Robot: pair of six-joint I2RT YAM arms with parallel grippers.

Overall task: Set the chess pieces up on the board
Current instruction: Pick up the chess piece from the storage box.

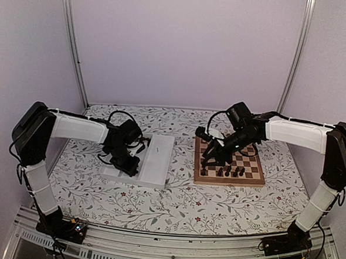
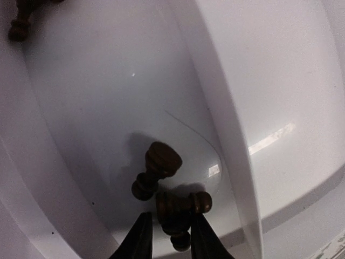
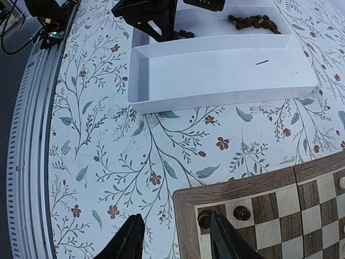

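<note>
In the left wrist view, my left gripper (image 2: 172, 237) reaches into the white tray (image 2: 280, 81). Its fingers stand narrowly open on either side of a dark chess piece (image 2: 177, 211) lying on the tray floor, with a thin gap on the left side. A second dark piece (image 2: 156, 170) lies just beyond it. My right gripper (image 3: 175, 237) is open and empty over the near-left corner of the board (image 3: 188, 216), where two dark pieces (image 3: 204, 218) stand on corner squares. In the top view the board (image 1: 249, 180) carries several dark pieces beneath the right gripper (image 1: 209, 160).
The white tray (image 1: 159, 164) lies left of the board on the flowered cloth. More dark pieces (image 3: 253, 21) lie in its far compartment, and its near compartment (image 3: 215, 70) holds only a small dark sliver. The metal table rail (image 3: 32, 135) runs along the front.
</note>
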